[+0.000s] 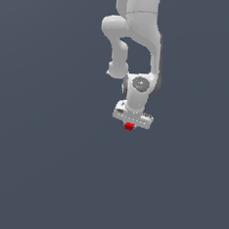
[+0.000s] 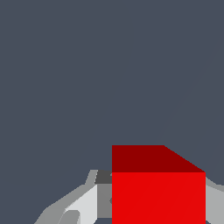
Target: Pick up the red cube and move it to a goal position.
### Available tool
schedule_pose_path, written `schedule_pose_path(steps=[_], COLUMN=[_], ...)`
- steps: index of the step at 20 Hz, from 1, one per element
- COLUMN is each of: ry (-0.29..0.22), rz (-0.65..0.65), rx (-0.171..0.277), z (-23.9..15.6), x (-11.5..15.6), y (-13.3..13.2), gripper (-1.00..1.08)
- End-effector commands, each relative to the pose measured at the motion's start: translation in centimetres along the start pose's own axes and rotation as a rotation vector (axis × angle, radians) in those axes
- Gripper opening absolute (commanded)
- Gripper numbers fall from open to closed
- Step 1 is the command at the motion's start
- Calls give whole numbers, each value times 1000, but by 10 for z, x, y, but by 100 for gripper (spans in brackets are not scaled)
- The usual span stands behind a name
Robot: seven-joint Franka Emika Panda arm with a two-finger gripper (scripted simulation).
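The cube [image 2: 158, 197] fills the near part of the wrist view, closest to that camera: a bright red front face with a darker red face above it, both plain. Grey and white claw fingers [image 2: 83, 203] show against one side of it, and a paler grey part touches the other side at the picture's edge, so the cube sits between the two fingers with both pressed to its flanks.

In the exterior view the cube [image 1: 129, 126] is a tiny red spot directly under the claw [image 1: 131, 123], touching the underside of the white claw body and far narrower than it. The claw is closed narrowly around the cube, gripping it. Whether the cube rests on the surface below or is lifted off it cannot be told, as no shadow or edge marks the ground.

Above the claw the white arm [image 1: 137, 45] rises toward the top of the exterior view, with a round joint just over the claw and a thicker bent link higher up. The claw bar is slightly tilted, its end toward the exterior view's right sitting a little lower. All around is a flat, dark blue-grey background [image 1: 43, 169].
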State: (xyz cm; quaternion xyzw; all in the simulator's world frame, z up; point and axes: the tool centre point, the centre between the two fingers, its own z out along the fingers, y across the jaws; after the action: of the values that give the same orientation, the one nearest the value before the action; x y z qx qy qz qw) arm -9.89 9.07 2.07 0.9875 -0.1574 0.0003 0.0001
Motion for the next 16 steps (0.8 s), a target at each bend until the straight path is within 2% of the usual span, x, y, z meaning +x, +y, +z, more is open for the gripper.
schedule_pose_path(steps=[1,9,16], ry=[0,0,0], rz=[0,0,1], rx=[0,0,0], z=[-1,-24,-71], x=[0,1,4], y=[0,6,16], gripper=[-100,-100,-100])
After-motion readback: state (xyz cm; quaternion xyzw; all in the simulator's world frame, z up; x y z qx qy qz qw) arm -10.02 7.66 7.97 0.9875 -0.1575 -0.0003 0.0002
